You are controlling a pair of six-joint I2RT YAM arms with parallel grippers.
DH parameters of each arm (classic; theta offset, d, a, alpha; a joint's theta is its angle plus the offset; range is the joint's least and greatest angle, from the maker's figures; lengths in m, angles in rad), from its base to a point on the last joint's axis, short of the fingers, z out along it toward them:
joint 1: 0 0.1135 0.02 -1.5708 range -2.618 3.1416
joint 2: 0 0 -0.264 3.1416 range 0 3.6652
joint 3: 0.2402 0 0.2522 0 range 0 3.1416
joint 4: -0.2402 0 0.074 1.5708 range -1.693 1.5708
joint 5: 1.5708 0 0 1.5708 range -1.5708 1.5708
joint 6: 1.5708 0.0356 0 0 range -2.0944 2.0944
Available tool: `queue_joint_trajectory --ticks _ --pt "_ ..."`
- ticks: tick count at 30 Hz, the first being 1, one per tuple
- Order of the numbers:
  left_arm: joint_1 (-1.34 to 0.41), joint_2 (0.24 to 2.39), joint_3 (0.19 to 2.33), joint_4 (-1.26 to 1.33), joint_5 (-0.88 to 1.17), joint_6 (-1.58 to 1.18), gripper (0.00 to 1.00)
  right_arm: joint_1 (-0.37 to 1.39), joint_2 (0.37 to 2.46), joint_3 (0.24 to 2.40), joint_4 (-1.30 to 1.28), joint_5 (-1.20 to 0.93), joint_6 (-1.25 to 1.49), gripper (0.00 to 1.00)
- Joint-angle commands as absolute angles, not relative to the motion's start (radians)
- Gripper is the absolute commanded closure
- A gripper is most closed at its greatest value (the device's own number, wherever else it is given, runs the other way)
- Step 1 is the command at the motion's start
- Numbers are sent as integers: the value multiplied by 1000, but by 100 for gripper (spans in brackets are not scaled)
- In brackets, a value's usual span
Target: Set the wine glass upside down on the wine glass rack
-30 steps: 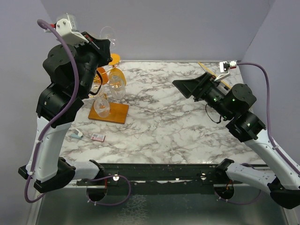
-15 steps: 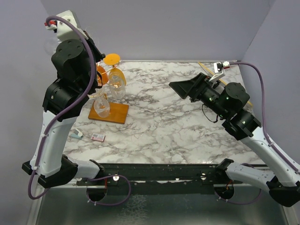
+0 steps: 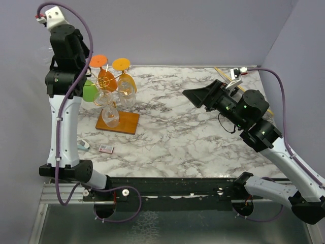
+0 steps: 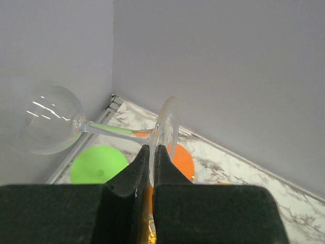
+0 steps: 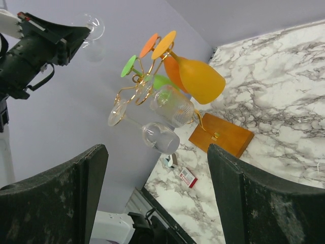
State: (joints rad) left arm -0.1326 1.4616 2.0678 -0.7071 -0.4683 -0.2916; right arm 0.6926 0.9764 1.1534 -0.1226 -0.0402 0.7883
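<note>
- Left wrist cam: the left gripper (image 4: 152, 155) is pinched tight on the foot disc of the clear wine glass (image 4: 49, 119). The glass lies sideways with its stem horizontal and its bowl out to the left, against the wall (image 4: 213, 61).
- Top cam barely shows that glass, just a faint glint beside the raised left arm. The grip isn't readable from there.
- Right wrist cam gives the side view: the glass is up in the air, higher than the wine glass rack (image 5: 221, 134) and off to its side, not touching it.
- Same view shows the rack load: orange glasses (image 5: 198, 79) and clear ones hang bowl-down with their feet up in the gold wire curls. There is a green foot (image 5: 128, 66) too.
- Top cam: the rack sits far-left on the marble table (image 3: 193, 137), wooden base flat. A small card (image 3: 105, 149) lies near the front edge.
- Left arm: stretched nearly straight up, wrist at the top.
- Right arm: elbow bent, forearm reaching in over the table. The right gripper (image 3: 190, 93) points toward the rack, well apart from it, fingers spread wide with nothing between them.
</note>
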Motion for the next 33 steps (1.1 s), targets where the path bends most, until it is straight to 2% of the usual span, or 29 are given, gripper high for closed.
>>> queue_joint_trajectory --ticks 1,4,9,20,33 --pt "74 1453 2064 -702 -222 -383 100 693 976 1137 -143 -57 793 16" --pt "170 1418 1999 -699 -121 -440 100 694 981 1137 -151 -56 789 16" --pt "261 1333 1885 -697 -96 -516 100 693 987 1137 -161 -55 787 16" --pt "321 1158 1688 -708 -46 -635 100 694 977 1130 -191 -38 777 16" --pt "321 1122 1720 -902 -37 -734 100 693 965 1133 -212 -12 769 16"
